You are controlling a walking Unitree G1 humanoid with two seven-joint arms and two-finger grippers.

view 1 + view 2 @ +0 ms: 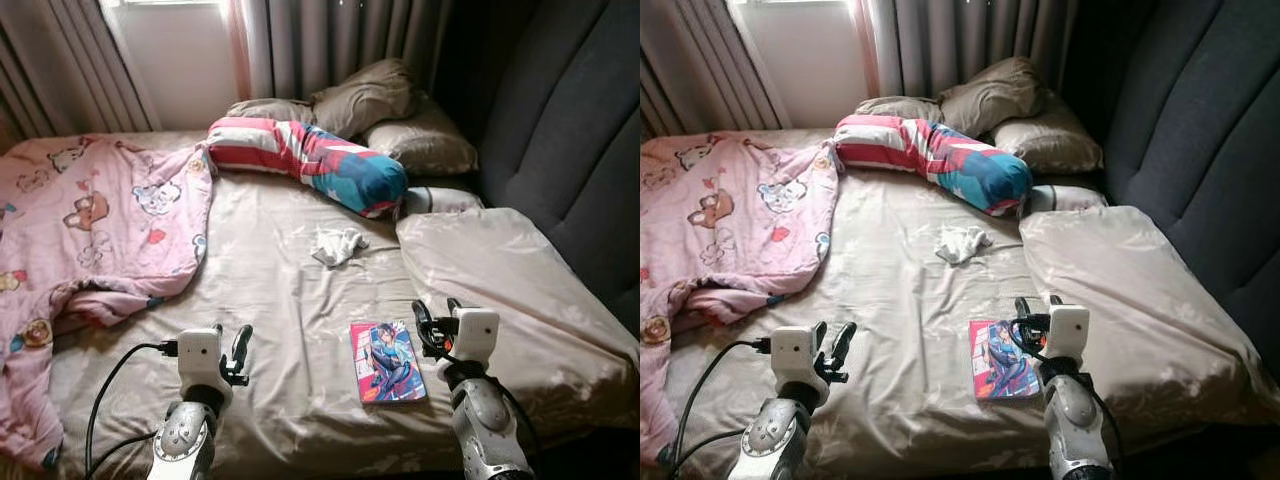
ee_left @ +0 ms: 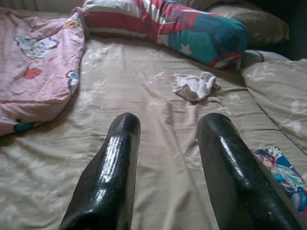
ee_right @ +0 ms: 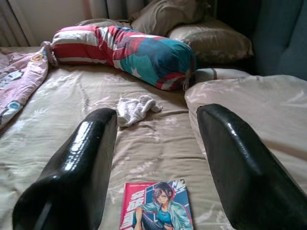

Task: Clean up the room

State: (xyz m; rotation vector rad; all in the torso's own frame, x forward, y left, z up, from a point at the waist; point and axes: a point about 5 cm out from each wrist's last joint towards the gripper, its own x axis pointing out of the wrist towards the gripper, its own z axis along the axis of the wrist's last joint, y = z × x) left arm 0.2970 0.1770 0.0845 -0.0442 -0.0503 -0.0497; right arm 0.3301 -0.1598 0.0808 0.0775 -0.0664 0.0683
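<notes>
Hovering open, right end effector (image 1: pixel 436 326) beside book (image 1: pixel 387 361); left end effector (image 1: pixel 238 355) open over bare sheet (image 1: pixel 280 300).

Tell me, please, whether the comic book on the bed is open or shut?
Shut. The comic book lies flat on the bed sheet with its illustrated cover facing up and no inside pages showing.
</notes>
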